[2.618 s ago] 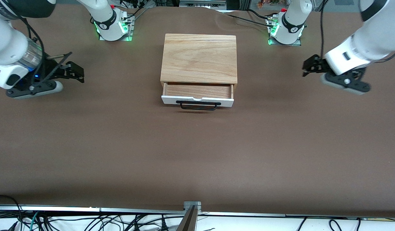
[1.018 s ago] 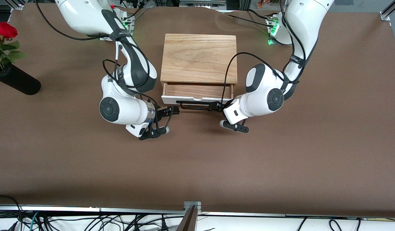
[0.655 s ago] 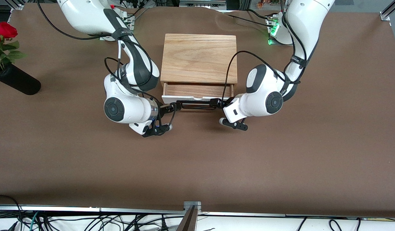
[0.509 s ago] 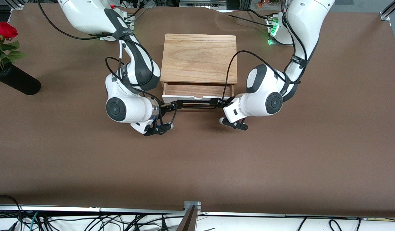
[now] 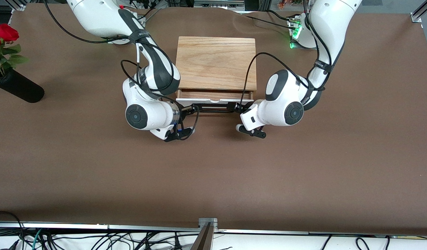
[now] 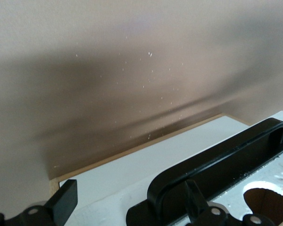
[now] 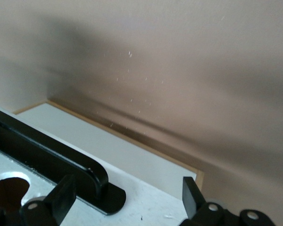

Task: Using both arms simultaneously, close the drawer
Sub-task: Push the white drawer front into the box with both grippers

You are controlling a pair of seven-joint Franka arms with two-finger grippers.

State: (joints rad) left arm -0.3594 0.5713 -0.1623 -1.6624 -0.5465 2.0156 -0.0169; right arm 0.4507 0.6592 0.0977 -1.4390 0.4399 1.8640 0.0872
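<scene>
The drawer (image 5: 214, 97) of the light-wood box (image 5: 216, 62) near the table's edge by the robot bases stands a little open. The left gripper (image 5: 236, 107) and right gripper (image 5: 189, 110) each press one end of its black bar handle (image 5: 213, 108), likely so the push stays square. Only the wrist views show both grippers' fingers (image 6: 66, 200) spread apart, holding nothing, against the white front panel (image 7: 108, 141).

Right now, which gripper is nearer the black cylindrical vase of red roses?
Right. The right gripper is at the black bar handle's end toward the vase; the left gripper at its farther end.
</scene>
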